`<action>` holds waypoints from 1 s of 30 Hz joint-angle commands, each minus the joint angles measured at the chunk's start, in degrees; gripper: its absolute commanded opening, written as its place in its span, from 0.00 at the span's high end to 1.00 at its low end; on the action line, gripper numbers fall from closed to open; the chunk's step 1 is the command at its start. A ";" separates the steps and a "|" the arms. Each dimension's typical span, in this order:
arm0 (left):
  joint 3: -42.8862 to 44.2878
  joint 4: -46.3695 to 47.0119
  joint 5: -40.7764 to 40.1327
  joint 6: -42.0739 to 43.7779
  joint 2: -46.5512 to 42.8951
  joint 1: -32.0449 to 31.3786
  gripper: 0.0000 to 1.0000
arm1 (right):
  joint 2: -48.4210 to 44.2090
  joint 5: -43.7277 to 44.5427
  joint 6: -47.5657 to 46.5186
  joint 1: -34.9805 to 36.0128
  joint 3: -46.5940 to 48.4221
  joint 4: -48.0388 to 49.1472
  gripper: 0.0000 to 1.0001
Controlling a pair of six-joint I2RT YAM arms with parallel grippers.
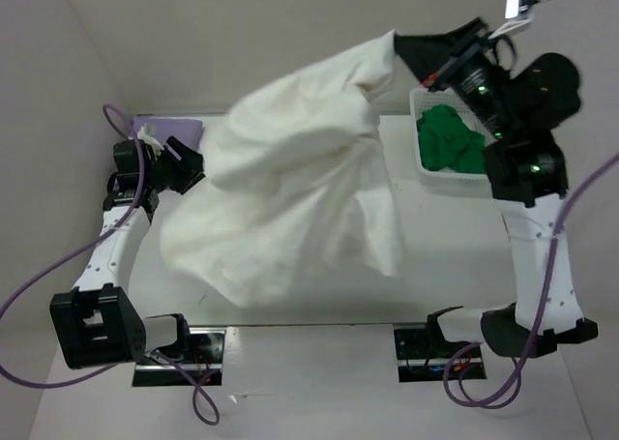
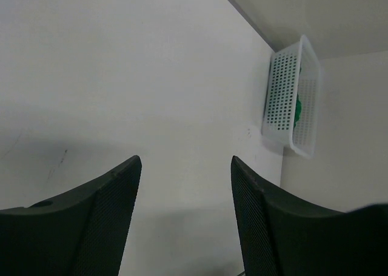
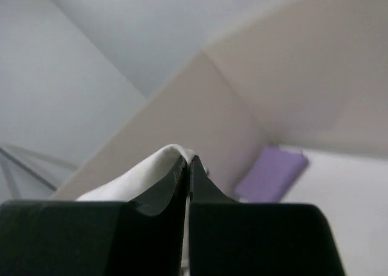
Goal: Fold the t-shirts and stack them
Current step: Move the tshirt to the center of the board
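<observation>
The cream-white t-shirt [image 1: 290,198] hangs spread in the air over the table, held up by one corner at the back right. My right gripper [image 1: 401,42] is shut on that corner, and cream cloth [image 3: 145,176] bulges out beside the closed jaws [image 3: 188,159]. My left gripper [image 1: 189,162] stands at the shirt's left edge, open [image 2: 185,161], with only bare table between its fingers. The lavender-purple t-shirt [image 1: 170,129] lies folded at the back left [image 3: 273,173]. The bright green t-shirt [image 1: 450,140] lies bunched in the basket.
A white lattice basket [image 1: 447,181] stands at the back right of the table [image 2: 290,100], close under the right arm. Walls close in the table at the back and left. Purple cables trail from both arms.
</observation>
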 commanded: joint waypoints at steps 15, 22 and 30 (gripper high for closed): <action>-3.02 -2.73 0.27 4.42 -2.60 0.62 0.32 | 6.36 1.92 -2.58 9.23 -50.07 4.97 0.99; -0.73 -6.42 -4.92 9.71 -0.93 -15.77 0.32 | 15.59 5.79 -5.21 9.23 -33.66 0.76 0.75; 0.67 -1.60 -13.62 3.12 5.57 -44.63 0.30 | 14.03 17.56 -9.00 8.09 -31.40 -6.19 0.47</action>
